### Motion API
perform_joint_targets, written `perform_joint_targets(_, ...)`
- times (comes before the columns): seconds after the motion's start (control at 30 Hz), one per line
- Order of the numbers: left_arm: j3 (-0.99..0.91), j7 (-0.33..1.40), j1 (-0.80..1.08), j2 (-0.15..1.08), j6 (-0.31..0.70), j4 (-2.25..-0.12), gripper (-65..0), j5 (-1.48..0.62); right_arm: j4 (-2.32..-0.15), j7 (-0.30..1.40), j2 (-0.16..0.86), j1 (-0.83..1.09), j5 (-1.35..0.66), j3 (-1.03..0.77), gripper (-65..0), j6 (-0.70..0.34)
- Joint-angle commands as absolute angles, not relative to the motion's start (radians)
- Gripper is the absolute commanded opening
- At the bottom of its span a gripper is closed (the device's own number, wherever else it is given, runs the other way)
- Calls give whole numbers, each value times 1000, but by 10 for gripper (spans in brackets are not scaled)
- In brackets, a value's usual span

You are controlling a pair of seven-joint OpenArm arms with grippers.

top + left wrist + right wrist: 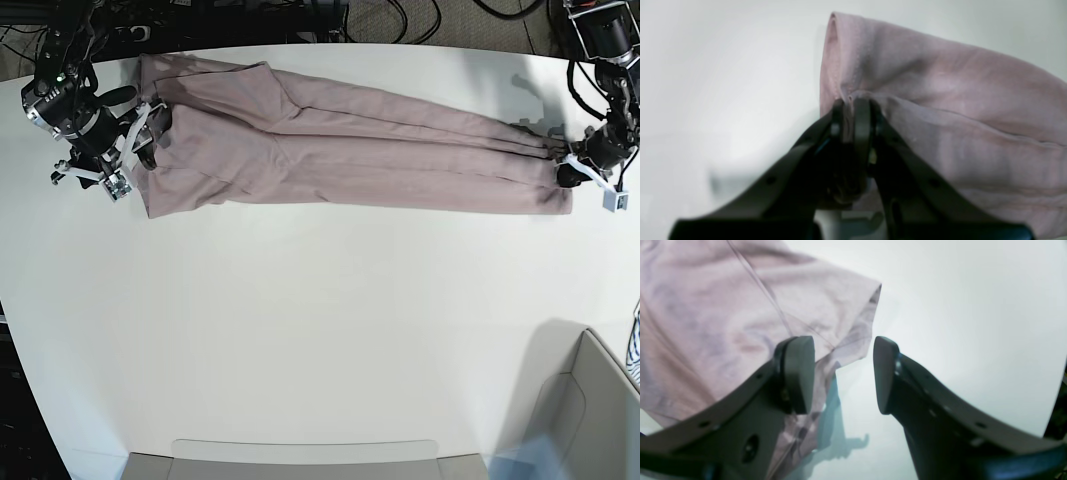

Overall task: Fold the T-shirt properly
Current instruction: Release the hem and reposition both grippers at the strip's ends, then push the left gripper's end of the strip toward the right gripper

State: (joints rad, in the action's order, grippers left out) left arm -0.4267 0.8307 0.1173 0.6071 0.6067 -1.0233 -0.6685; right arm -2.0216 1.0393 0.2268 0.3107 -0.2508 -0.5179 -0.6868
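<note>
The mauve-pink T-shirt [340,150] lies stretched into a long band across the far part of the white table [320,320]. My left gripper [566,172] is at the shirt's right end. In the left wrist view it [850,111] is shut on a pinch of hem, with the shirt [940,100] spreading to the right. My right gripper [150,135] is at the shirt's left end. In the right wrist view it [843,373] is open, one finger [798,373] over the shirt [723,306], whose corner edge lies on the table well below the jaws, untouched.
A grey box [590,410] stands at the front right corner, with a bit of blue-and-white striped cloth [634,350] at the right edge. A flat grey tray [300,460] sits at the front edge. Cables lie beyond the table's far edge.
</note>
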Motion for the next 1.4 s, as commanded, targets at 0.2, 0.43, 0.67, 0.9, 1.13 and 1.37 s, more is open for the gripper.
perform_joint_targets(0.2,-430,897,136,673,573,-1133,-650,-598,-2035,1027,239,302,-248,-524,-364,-698)
perform_joint_targets(0.43,-433,1012,159,665,570,-1310,-650,-598,-2035,1027,237,300,-248,-524,-364,-698)
perform_joint_targets(0.67,-489,1138,211,642,568,-1546,-650,-598,-2020,1026,237,303,-248,-524,-364,-698)
perform_joint_targets(0.9,-570,1314,217,493,568,-1837,-650,-598,-1954,1021,239,289,-248,-513,-364,-698)
perform_joint_targets(1.13,-493,1336,239,371,568,-1995,-650,-598,-1951,1021,239,286,-246,-460,-365,-698)
perform_joint_targets(1.37,-325,1331,263,237,568,-2026,-650,-598,-1951,1021,240,285,-213,-458,-365,-698)
